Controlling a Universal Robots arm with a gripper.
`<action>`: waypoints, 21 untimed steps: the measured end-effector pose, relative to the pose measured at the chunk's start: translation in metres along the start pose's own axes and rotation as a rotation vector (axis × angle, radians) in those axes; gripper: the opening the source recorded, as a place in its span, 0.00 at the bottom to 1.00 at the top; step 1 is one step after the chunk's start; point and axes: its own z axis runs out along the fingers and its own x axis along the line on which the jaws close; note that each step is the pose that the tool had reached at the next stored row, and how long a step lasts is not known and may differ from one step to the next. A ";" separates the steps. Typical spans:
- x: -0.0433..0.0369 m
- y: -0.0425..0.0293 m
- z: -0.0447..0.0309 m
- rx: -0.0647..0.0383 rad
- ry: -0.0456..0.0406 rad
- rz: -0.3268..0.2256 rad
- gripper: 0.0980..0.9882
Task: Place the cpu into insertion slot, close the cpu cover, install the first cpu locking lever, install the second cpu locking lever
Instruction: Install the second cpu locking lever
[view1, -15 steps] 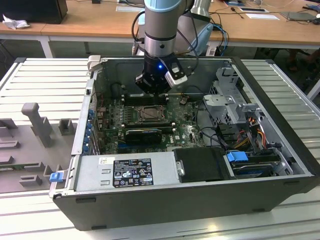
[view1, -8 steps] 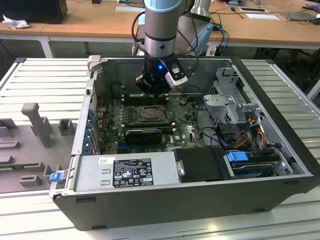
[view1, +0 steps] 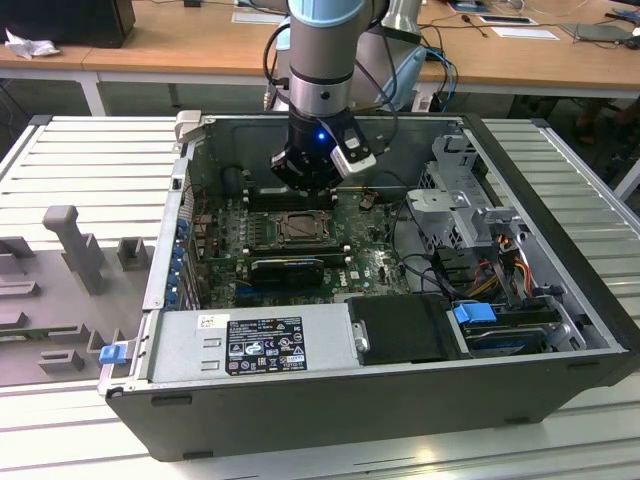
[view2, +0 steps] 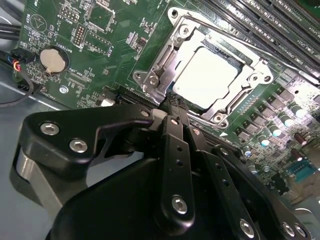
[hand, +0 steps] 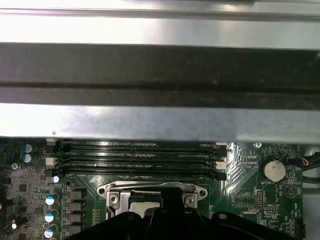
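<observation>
The cpu (view2: 207, 77) lies flat in the insertion slot (view1: 297, 231) on the green board, its pale silver face showing. The cpu cover (view2: 195, 37) is folded down around it as a silver frame, and the chip shows through its window. My gripper (view2: 172, 107) is shut with nothing held, its black fingertips together at the socket's edge near one corner screw. In the exterior view the gripper (view1: 303, 185) hangs straight down just behind the socket. In the first wrist view the gripper (hand: 170, 200) overlaps the socket's rim (hand: 150, 192). I cannot make out how the locking levers stand.
Long black memory slots (hand: 140, 155) run beside the socket. A coin battery (view2: 53, 59) sits on the board. The case's steel wall (hand: 160, 120) rises close behind. A power supply (view1: 260, 345), a drive cage (view1: 470, 200) and cables (view1: 440, 260) crowd the case.
</observation>
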 end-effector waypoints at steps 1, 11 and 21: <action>0.0000 0.0000 -0.0016 0.000 -0.0001 0.000 0.01; -0.0003 -0.0086 -0.0085 0.000 -0.0001 0.000 0.01; -0.0004 -0.0131 -0.0132 0.000 -0.0001 0.000 0.01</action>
